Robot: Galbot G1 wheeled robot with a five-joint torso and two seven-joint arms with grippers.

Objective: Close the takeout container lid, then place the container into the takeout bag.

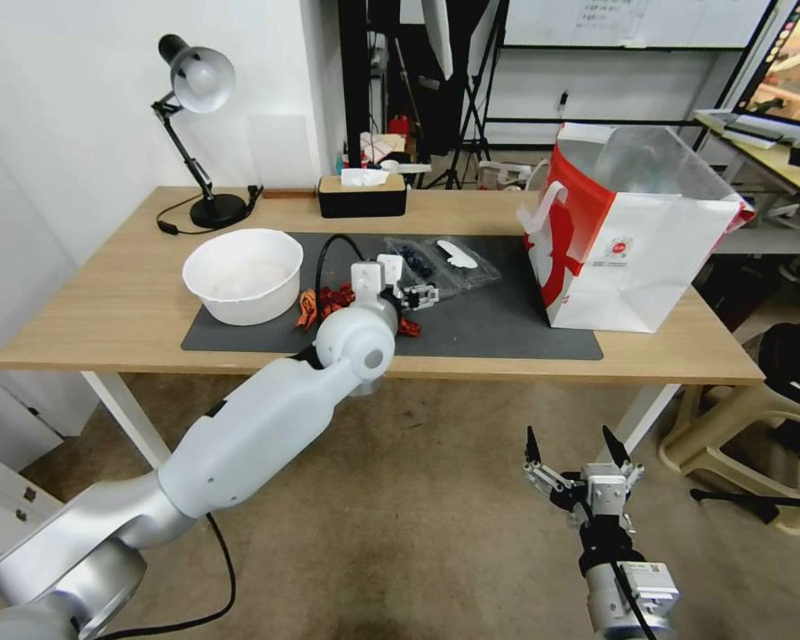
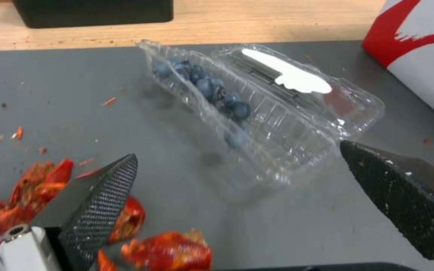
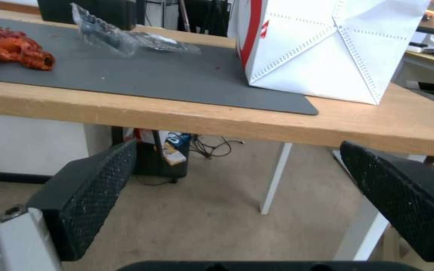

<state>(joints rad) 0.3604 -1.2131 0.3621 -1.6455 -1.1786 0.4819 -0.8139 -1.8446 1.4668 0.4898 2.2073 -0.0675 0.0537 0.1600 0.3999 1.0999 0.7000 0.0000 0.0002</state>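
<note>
Nearest your head camera, the right gripper (image 1: 573, 443) hangs low over the carpeted floor, in front of and below the table edge, its two black fingers spread wide and holding nothing; its wrist view shows the cross-hatched pads (image 3: 96, 195) set well apart. Your left gripper (image 1: 415, 294) sits over the dark grey mat (image 1: 471, 320), just beside the takeout container (image 1: 422, 264); its textured black fingers (image 2: 104, 192) are likewise spread, with nothing between them. Note the container: thin clear ribbed plastic, a clamshell lying open on the mat, with dark blueberries (image 2: 212, 90) clustered in the tray half. The lid (image 2: 302, 88) lies flat beside the tray on the side toward the bag, hinged to it and carrying a white patch. Red-orange crayfish shell pieces (image 2: 36, 188) lie on the mat just under the left gripper. A round white bowl (image 1: 243, 274) stands on the mat's left end. The takeout bag (image 1: 627, 236) stands upright at the mat's right end, of white paper with red sides, a white handle, a small red logo and a silvery lining, its mouth open. The table (image 1: 116, 311) is light wood; at its back stand a black desk lamp (image 1: 196, 133) and a black tissue box (image 1: 362, 196).
</note>
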